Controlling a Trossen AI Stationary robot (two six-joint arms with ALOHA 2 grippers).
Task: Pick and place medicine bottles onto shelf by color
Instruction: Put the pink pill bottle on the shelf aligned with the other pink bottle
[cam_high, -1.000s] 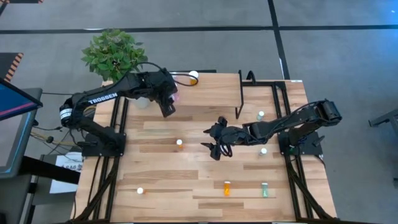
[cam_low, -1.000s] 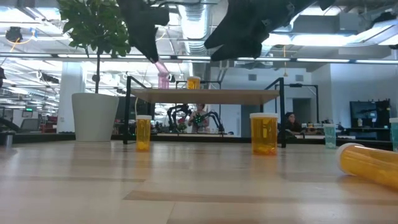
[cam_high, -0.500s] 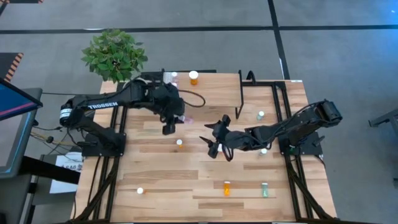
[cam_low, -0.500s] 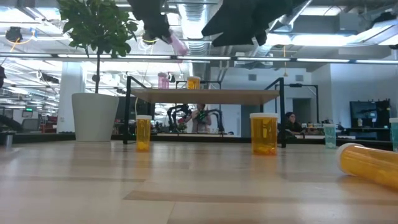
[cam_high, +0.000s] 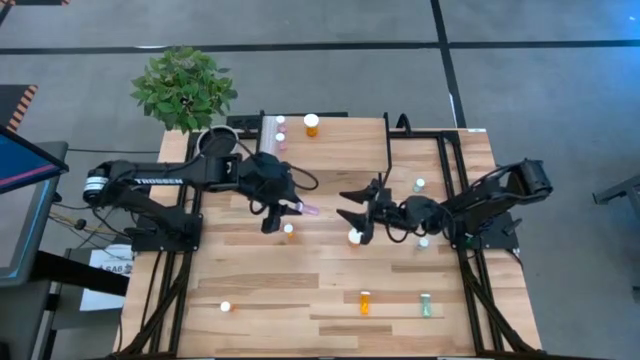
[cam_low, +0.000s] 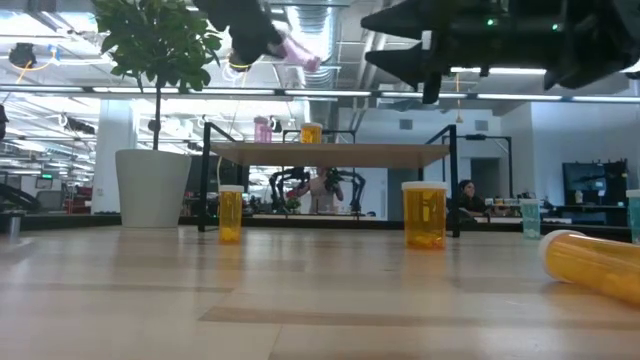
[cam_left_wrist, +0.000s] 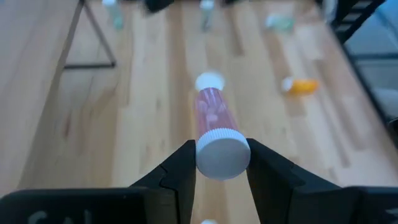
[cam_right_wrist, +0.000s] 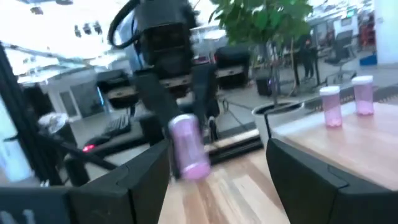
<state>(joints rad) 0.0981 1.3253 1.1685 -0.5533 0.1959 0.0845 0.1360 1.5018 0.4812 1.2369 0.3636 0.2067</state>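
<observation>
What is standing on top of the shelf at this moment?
On the shelf the low view shows one pink bottle and one orange bottle. The right wrist view shows two pink bottles; the low view may hide one.

Two arms meet over the middle of the table, so the way through there is tight.

The left gripper (cam_high: 285, 207), closed on a pink bottle (cam_high: 308, 209), faces the wide-open right gripper (cam_high: 358, 211) with only a small gap between. Under them stand an orange bottle (cam_high: 289, 230) and a white-capped bottle (cam_high: 354, 237). The shelf (cam_high: 335, 150) has lots of bare top; bottles sit only at its far left corner. The near side of the table (cam_high: 300, 320) is mostly open.
</observation>
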